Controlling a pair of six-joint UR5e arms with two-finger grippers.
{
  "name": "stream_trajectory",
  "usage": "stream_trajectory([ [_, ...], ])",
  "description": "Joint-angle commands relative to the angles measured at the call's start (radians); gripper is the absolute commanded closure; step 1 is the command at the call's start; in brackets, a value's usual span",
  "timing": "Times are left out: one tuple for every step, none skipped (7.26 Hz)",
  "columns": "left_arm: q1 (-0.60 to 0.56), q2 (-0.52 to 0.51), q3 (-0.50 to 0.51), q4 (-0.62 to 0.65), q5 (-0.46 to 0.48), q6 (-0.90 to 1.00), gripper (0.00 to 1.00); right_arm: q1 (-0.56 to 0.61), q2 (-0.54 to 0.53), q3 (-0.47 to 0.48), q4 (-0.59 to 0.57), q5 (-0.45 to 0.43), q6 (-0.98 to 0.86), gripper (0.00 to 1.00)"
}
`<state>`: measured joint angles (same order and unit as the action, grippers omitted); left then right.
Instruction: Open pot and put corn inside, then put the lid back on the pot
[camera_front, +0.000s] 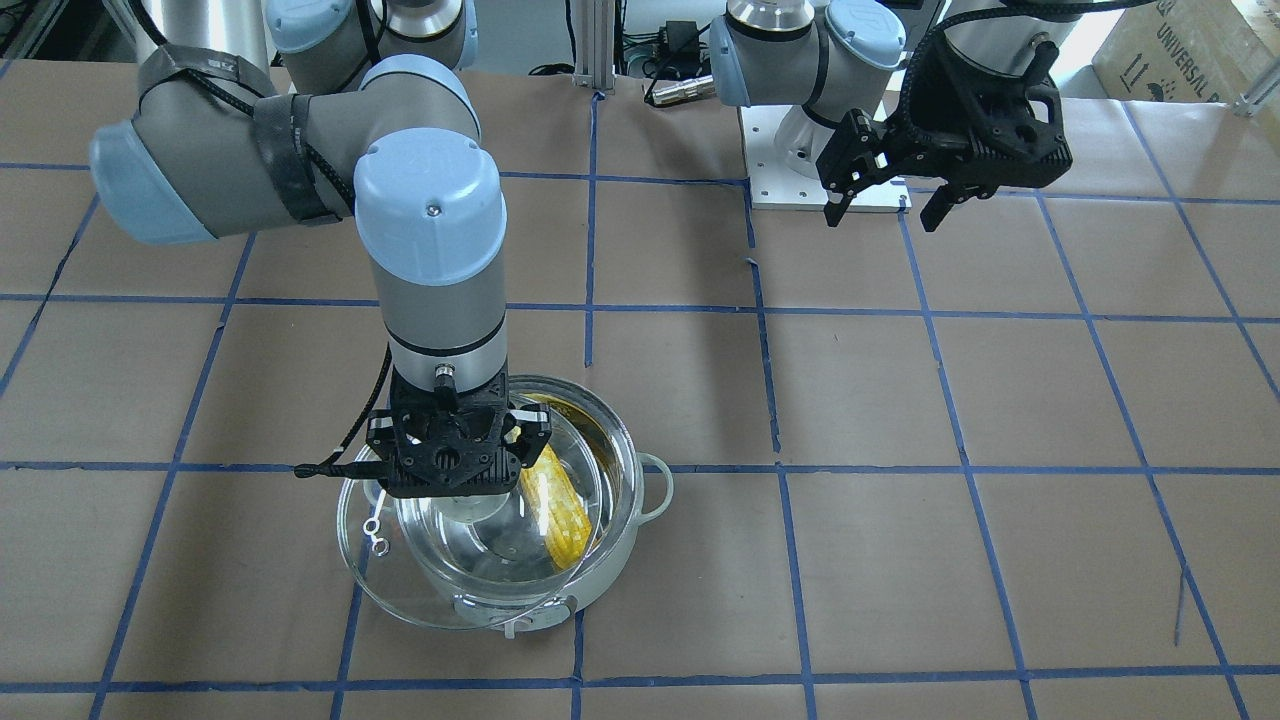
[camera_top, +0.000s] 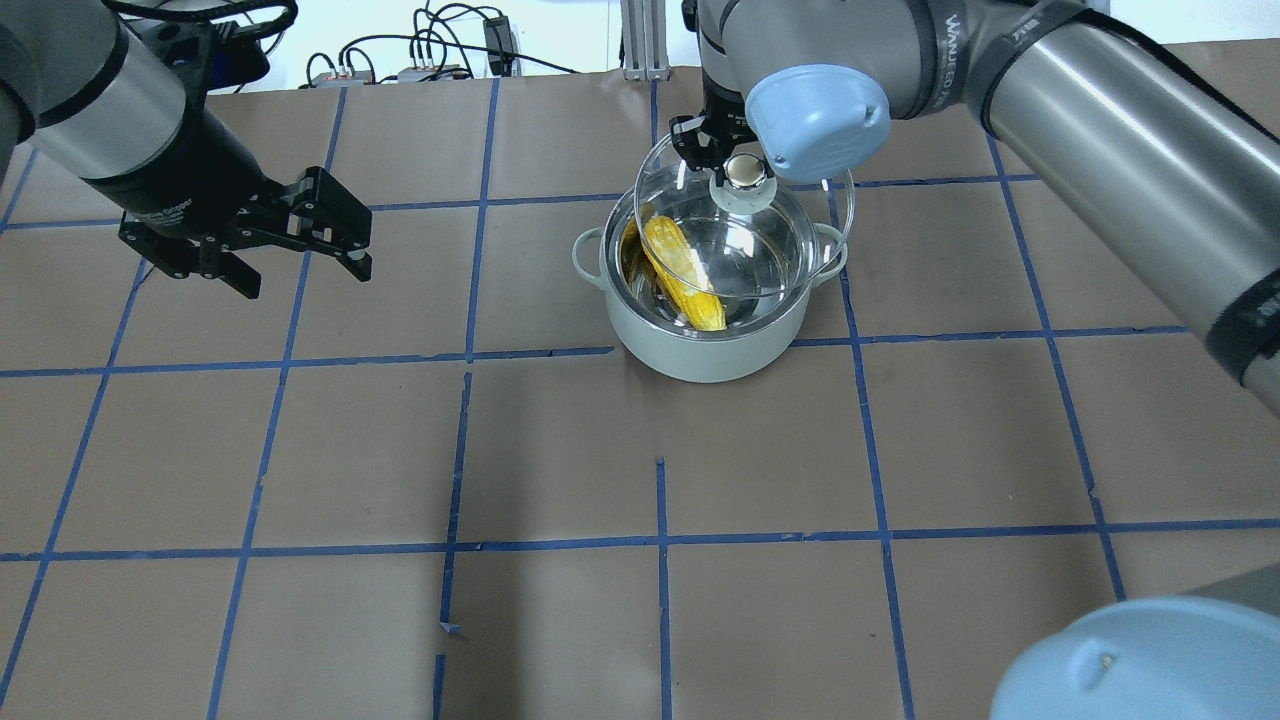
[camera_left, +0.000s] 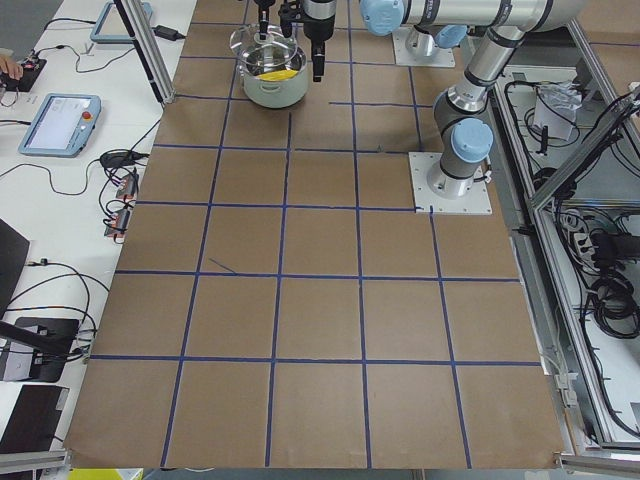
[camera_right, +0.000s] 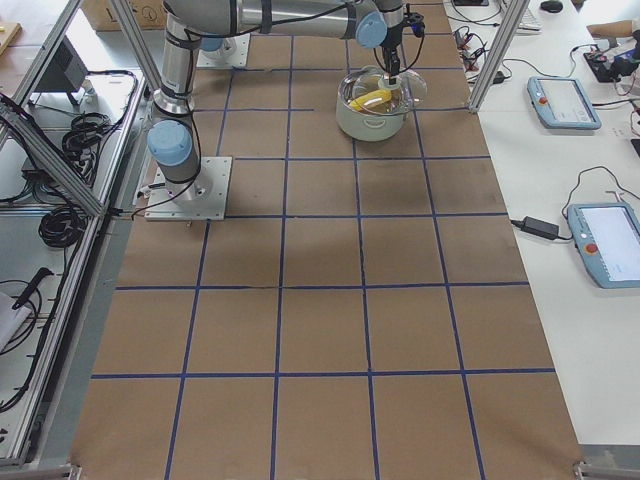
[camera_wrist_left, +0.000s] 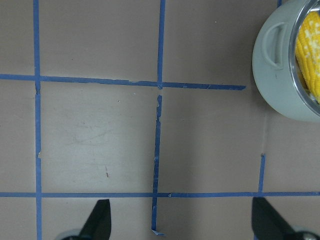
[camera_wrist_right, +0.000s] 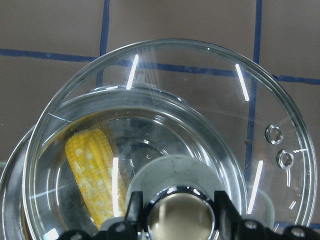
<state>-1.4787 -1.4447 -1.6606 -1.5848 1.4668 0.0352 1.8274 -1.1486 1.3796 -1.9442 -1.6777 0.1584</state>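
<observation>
Overhead exterior reference: with right pincer (camera_wrist_right: 177, 220) pinching lid (camera_top: 800, 205) by knob (camera_top: 742, 170), shift lid near-left until centred over pot (camera_top: 700, 352). Lower level, clear of corn (camera_top: 683, 270); leave left pincer (camera_top: 305, 280) spread.

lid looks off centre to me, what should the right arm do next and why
Probably slide the lid toward the robot until centred over the pot before lowering: the corn is already inside, and the right gripper holds the lid by its knob, overhanging the far rim.
</observation>
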Motion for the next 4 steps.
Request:
stream_trajectory([
  [0.0, -0.003, -0.005, -0.004, -0.003, 0.003, 0.0, 0.035, 0.003, 0.015, -0.005, 0.003, 0.042, 0.56],
  [0.003, 0.001, -0.023, -0.012, -0.016, 0.0, 0.0, 0.048, 0.003, 0.016, -0.006, 0.003, 0.046, 0.56],
  [0.0, 0.006, -0.034, -0.006, -0.014, -0.001, 0.0, 0.049, 0.001, 0.019, -0.001, 0.001, 0.056, 0.56],
  [0.0, 0.004, -0.034, -0.003, -0.007, 0.0, 0.0, 0.049, 0.0, 0.024, 0.001, 0.003, 0.056, 0.56],
])
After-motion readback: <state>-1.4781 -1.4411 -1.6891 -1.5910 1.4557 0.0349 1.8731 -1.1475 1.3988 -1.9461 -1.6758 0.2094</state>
